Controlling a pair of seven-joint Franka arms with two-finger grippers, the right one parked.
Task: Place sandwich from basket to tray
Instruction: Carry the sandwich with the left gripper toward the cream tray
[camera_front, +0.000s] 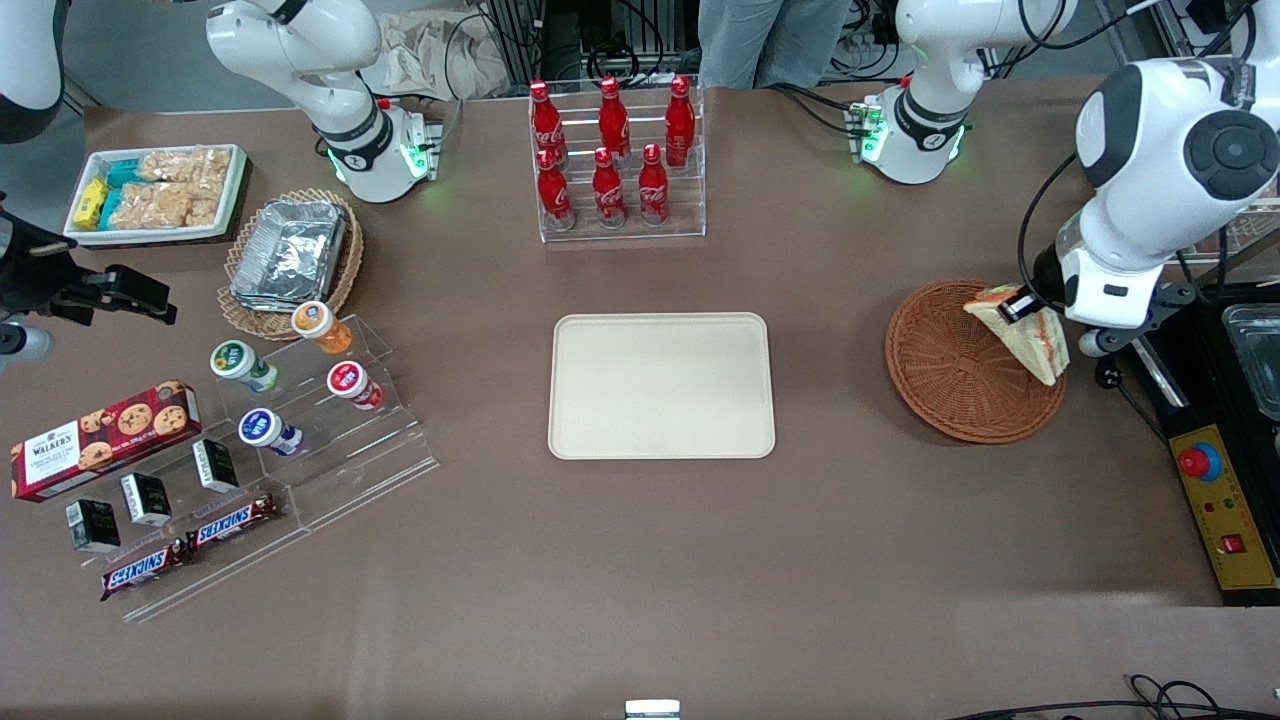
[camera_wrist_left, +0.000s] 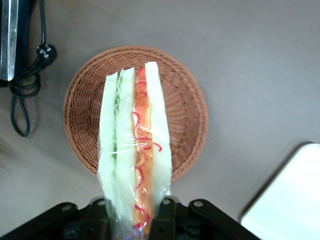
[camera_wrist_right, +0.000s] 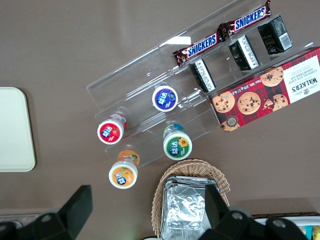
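Brown covering spreads across the bench (camera_front: 640, 560), with the cream tray (camera_front: 661, 386) at its middle, bare. Toward the working arm's end, the arm's white housing hides most of the end effector (camera_front: 1018, 305) in the front view; the wrist camera cuts its fingers off, yet they clamp the wrapped sandwich (camera_wrist_left: 134, 150) at one end, holding it above the reddish wicker basket (camera_wrist_left: 85, 115), whose weave shows beneath.
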